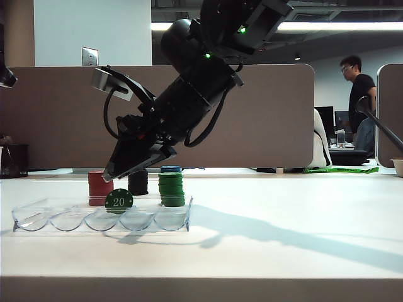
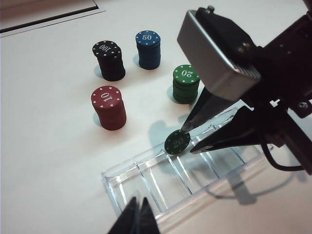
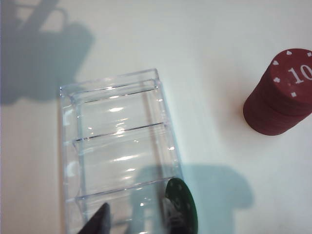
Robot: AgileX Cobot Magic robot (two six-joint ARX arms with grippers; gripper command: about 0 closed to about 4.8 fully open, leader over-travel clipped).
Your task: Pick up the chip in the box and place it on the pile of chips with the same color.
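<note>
Right gripper (image 2: pixel 187 140) reaches down over the box (image 1: pixel 38 220) on the table (image 1: pixel 283 245), jaws parted fairly wide, tips just above the chip (image 1: pixel 119 201); one fingertip (image 2: pixel 186 127) sits right at the chip's upper rim, the other is just beside it, no clamp visible. In the right wrist view the chip (image 3: pixel 181 204) stands on edge against the box's (image 3: pixel 117 146) long wall, under the right-hand dark fingertip. The chip is upright in the box, in a groove near the middle, "20" face toward the exterior camera. Green pile (image 1: pixel 171 189) stands on the table just behind the box, at about 2 o'clock from the chip in the exterior view; red pile (image 1: pixel 100 187) at about 10 o'clock, black pile (image 1: pixel 138 182) between them further back. Blue pile (image 2: pixel 148 48) is behind the green pile (image 2: pixel 185 84). Left gripper (image 2: pixel 137 219) hovers near the box's end, well apart from the chip (image 2: pixel 177 142), tips close together with nothing between them.
</note>
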